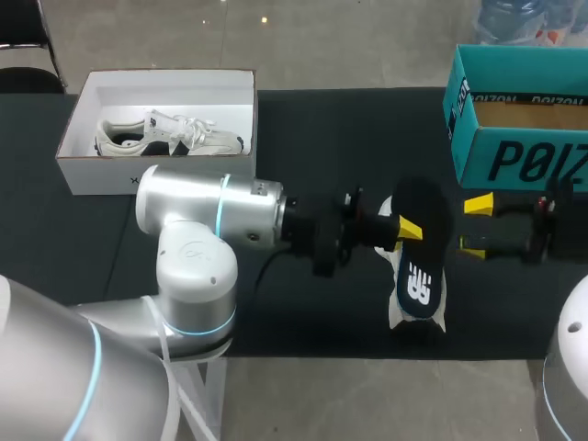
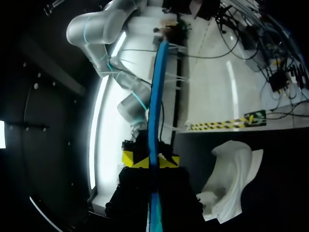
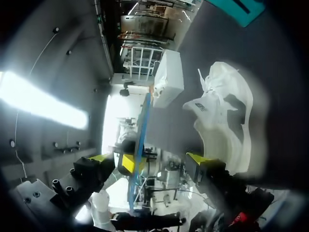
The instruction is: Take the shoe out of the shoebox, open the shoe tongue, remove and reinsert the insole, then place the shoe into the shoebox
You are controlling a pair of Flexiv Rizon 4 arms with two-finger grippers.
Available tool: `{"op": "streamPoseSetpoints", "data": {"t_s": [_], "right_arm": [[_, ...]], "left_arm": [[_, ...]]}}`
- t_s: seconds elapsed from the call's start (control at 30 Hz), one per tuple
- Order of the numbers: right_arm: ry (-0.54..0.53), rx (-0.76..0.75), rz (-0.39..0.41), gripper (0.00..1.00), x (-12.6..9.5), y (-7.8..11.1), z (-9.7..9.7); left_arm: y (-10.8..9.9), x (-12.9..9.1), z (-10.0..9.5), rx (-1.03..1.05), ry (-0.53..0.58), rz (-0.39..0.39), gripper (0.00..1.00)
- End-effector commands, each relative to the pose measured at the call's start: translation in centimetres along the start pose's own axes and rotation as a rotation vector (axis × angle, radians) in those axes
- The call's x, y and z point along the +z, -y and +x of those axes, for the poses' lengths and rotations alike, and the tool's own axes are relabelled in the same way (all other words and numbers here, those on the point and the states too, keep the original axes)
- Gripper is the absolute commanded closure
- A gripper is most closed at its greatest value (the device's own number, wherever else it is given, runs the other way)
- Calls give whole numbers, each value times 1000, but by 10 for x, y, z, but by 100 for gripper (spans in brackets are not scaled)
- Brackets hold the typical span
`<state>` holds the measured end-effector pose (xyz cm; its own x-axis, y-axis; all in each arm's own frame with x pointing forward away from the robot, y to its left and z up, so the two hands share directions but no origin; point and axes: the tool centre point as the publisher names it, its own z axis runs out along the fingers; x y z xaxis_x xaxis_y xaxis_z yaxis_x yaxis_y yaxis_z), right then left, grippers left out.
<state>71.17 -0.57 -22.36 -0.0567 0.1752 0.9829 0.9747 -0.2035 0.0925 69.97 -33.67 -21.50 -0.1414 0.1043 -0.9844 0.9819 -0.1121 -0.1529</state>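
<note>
My left gripper (image 1: pixel 402 230) is shut on a dark insole (image 1: pixel 424 241) and holds it above a white shoe (image 1: pixel 415 312) lying on the black mat. In the left wrist view the insole (image 2: pixel 154 96) shows edge-on as a blue strip, pinched in the left gripper (image 2: pixel 150 160), with the shoe (image 2: pixel 232 180) beside it. My right gripper (image 1: pixel 475 224) stands open just right of the insole, not touching it. In the right wrist view the right gripper (image 3: pixel 150 159) is spread wide, with the insole (image 3: pixel 141 135) ahead and the shoe (image 3: pixel 223 121) beside it.
A teal shoebox (image 1: pixel 514 156) stands open at the back right, close behind my right gripper. A white shoebox (image 1: pixel 92 175) at the back left holds a second white shoe (image 1: pixel 165 134). The black mat (image 1: pixel 322 138) covers the table.
</note>
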Motion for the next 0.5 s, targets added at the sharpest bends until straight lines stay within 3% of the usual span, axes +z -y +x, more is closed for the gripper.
{"op": "streamPoseSetpoints", "data": {"t_s": [0.03, 0.2, 0.3, 0.4, 0.5], "right_arm": [[118, -38, -85, 0, -47, 28, 19], [235, -169, -41, 0, -77, 33, 14], [316, -239, 25, 0, -87, 33, 14], [371, -235, 95, 0, -89, 27, 17], [363, -170, 67, 0, -88, 22, 21]], "left_arm": [[11, -15, -5, -11, -27, 23, 100], [23, -19, -9, -39, -42, 51, 100], [27, -21, -11, -61, -43, 60, 100], [29, -22, -14, -77, -48, 64, 100], [32, -22, -22, -91, -45, 68, 100]]}}
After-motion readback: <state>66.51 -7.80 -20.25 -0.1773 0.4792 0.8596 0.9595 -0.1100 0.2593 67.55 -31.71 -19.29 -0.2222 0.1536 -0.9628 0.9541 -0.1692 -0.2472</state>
